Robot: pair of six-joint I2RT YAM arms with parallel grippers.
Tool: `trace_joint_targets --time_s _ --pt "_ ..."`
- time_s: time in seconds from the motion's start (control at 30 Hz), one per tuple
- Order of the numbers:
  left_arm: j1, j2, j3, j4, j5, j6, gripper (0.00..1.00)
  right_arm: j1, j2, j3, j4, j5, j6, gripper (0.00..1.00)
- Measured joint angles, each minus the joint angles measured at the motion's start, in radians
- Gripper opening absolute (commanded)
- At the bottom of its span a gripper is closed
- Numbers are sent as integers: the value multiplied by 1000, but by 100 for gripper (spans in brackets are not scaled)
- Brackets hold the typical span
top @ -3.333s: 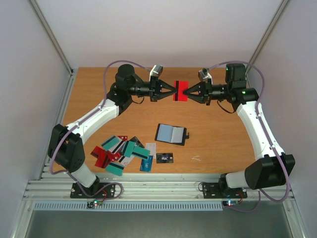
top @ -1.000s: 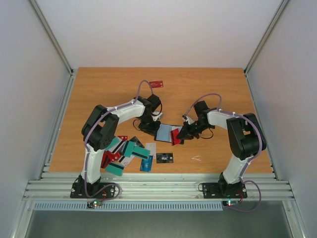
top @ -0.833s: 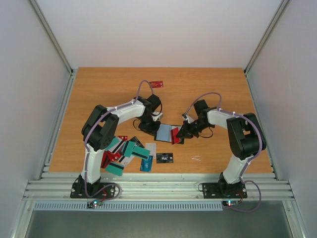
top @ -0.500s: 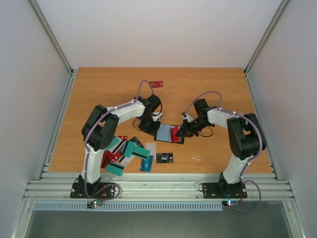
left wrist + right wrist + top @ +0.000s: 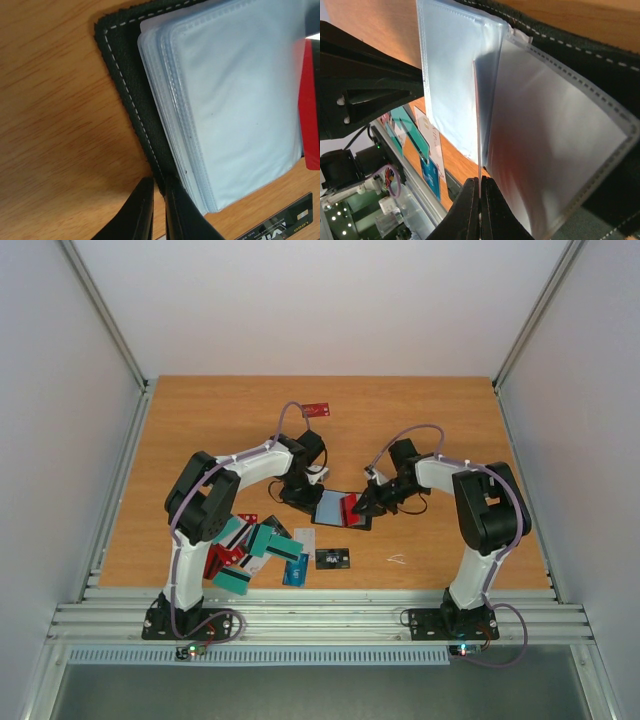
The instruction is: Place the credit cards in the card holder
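Note:
The card holder [image 5: 328, 508] lies open on the table with its pale grey-blue sleeves up. My left gripper [image 5: 300, 498] is shut on its black stitched left edge [image 5: 131, 100], fingertips [image 5: 172, 200] pinching the cover beside the clear sleeves [image 5: 230, 100]. My right gripper [image 5: 364, 504] is shut on a red credit card [image 5: 349, 509], held on edge against the holder's right half. In the right wrist view the gripper [image 5: 480, 186] grips this card edge-on [image 5: 478, 125], next to a lifted sleeve [image 5: 555, 150]. The red card shows in the left wrist view [image 5: 310, 110].
A pile of teal, red, black and white cards [image 5: 250, 545] lies front left. A blue card [image 5: 296, 570] and a flat black card with white print [image 5: 332, 558] lie just in front of the holder. One red card [image 5: 316, 409] lies far back. A small white scrap [image 5: 397, 560] lies front right.
Both arms came down from the back of the table to the holder. Over the last second my right gripper crept left with the red card. The left gripper held still.

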Motion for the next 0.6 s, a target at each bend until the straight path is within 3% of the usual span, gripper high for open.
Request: trace_joint_targets --time_s 0.6 --pt "0 0 0 -10 0 8 11 0 42 3 123 -52 60 1"
